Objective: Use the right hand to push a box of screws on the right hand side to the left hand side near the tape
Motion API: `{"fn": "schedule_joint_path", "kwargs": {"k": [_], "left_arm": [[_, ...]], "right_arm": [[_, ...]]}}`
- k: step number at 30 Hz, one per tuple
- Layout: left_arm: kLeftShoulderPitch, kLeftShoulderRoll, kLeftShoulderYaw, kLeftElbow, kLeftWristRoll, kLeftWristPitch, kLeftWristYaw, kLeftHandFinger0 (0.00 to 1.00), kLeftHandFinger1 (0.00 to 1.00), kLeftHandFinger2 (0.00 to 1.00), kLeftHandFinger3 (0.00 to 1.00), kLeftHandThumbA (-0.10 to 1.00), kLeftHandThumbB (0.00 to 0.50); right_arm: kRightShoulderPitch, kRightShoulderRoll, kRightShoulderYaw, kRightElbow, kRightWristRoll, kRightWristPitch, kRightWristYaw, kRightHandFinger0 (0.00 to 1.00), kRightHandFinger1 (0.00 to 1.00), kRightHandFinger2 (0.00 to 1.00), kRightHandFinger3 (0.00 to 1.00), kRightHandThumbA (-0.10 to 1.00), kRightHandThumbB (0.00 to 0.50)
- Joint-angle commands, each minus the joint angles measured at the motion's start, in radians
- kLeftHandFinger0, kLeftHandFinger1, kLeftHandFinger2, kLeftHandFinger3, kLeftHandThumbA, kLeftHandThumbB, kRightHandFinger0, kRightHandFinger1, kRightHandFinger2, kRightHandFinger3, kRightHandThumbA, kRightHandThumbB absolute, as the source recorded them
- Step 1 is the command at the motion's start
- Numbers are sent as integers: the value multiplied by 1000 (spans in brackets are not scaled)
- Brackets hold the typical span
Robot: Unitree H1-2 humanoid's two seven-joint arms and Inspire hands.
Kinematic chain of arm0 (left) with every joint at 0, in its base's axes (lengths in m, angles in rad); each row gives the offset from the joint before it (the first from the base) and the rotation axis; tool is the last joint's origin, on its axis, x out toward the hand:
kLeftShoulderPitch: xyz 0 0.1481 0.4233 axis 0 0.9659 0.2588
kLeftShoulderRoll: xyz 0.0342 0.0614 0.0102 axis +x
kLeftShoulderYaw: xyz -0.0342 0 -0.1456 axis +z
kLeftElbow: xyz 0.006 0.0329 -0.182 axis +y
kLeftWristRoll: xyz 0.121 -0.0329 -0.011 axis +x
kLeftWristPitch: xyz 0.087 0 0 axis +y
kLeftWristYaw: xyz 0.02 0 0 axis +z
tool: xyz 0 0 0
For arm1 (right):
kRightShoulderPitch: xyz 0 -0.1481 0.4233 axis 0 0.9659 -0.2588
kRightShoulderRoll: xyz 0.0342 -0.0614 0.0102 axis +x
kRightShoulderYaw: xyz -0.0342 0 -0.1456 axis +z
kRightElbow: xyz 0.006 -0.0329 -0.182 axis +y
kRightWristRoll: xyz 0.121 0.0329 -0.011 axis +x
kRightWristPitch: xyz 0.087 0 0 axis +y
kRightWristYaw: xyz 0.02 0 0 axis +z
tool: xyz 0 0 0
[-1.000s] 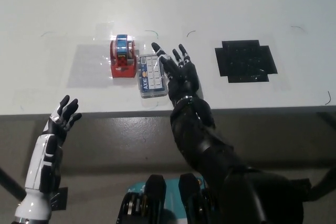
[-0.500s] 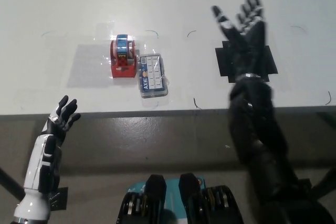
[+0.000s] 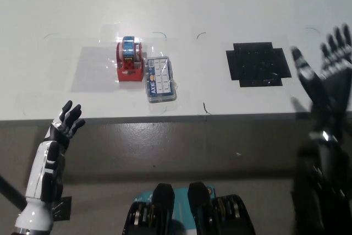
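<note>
Wide white table (image 3: 231, 4) across the far side, black pad (image 3: 257, 64) on its right part. Black right hand (image 3: 327, 81) up at the right edge, fingers spread, holding nothing; white left hand (image 3: 65, 125) low at near left, fingers apart, empty too. Box of screws (image 3: 159, 78) left of centre, touching the right side of the red tape dispenser (image 3: 129, 61).

Robot test lab: bare white table (image 3: 220, 4), black marker patch (image 3: 257, 64), taped clear sheet (image 3: 93, 67), pen marks on surface, props staged: tape (image 3: 129, 59), screw box (image 3: 159, 78).
</note>
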Motion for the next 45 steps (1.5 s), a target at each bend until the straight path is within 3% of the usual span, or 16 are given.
{"fn": "schedule_joint_path", "kwargs": {"k": [1, 5, 12, 16, 19, 20, 24, 26, 28, 34, 37, 43, 45], "left_arm": [[-46, 44, 15, -46, -17, 35, -15, 1000, 1000, 1000, 1000, 1000, 25], [-55, 40, 12, -31, -23, 13, -17, 1000, 1000, 1000, 1000, 1000, 9], [-52, 55, 29, -27, -2, -11, -4, 1000, 1000, 1000, 1000, 1000, 4], [-72, 62, 33, -21, -8, 16, 1, 1000, 1000, 1000, 1000, 1000, 16], [-81, 64, 32, -4, 4, 1, 2, 1000, 1000, 1000, 1000, 1000, 8], [-80, 63, 30, -3, 3, -2, 1, 1000, 1000, 1000, 1000, 1000, 7], [-67, 57, 24, -6, -7, -3, -5, 1000, 1000, 1000, 1000, 1000, 15], [-45, 53, 20, -10, -3, 0, -7, 1000, 1000, 1000, 1000, 1000, 9], [-40, 53, 20, -7, -4, 1, -6, 1000, 1000, 1000, 1000, 1000, 0], [-22, 56, 24, 4, -2, -15, -4, 1000, 1000, 1000, 1000, 984, 7], [2, 58, 22, 7, 9, -25, -6, 1000, 1000, 1000, 1000, 991, 0], [8, 64, 18, 37, 13, -39, -11, 1000, 1000, 1000, 1000, 992, 0], [17, 69, 16, 33, 11, -13, -16, 1000, 1000, 1000, 1000, 1000, 33]], "right_arm": [[271, -121, 94, -524, 42, 69, 176, 1000, 1000, 1000, 1000, 1000, 285], [358, -159, 111, -504, 63, 94, 195, 1000, 1000, 1000, 1000, 1000, 285], [454, -197, 179, -378, 31, -7, 233, 1000, 1000, 1000, 1000, 1000, 249], [496, -196, 202, -360, 36, 4, 246, 1000, 1000, 1000, 1000, 1000, 282], [516, -197, 224, -339, 24, -6, 268, 1000, 1000, 1000, 1000, 1000, 275], [517, -198, 228, -332, 17, -11, 273, 1000, 1000, 1000, 1000, 1000, 258], [503, -200, 258, -299, -4, -9, 300, 1000, 1000, 1000, 1000, 1000, 258], [498, -195, 264, -279, -3, 6, 306, 1000, 1000, 1000, 1000, 1000, 283], [473, -186, 269, -246, -5, 5, 309, 1000, 1000, 1000, 1000, 1000, 254], [411, -154, 278, -189, -2, 11, 315, 1000, 1000, 1000, 1000, 1000, 262], [403, -139, 282, -174, 11, -7, 331, 1000, 1000, 1000, 1000, 1000, 225], [370, -131, 271, -172, -2, 12, 335, 1000, 1000, 1000, 1000, 1000, 242], [362, -129, 269, -169, -14, 4, 333, 1000, 1000, 1000, 1000, 1000, 243]]}}
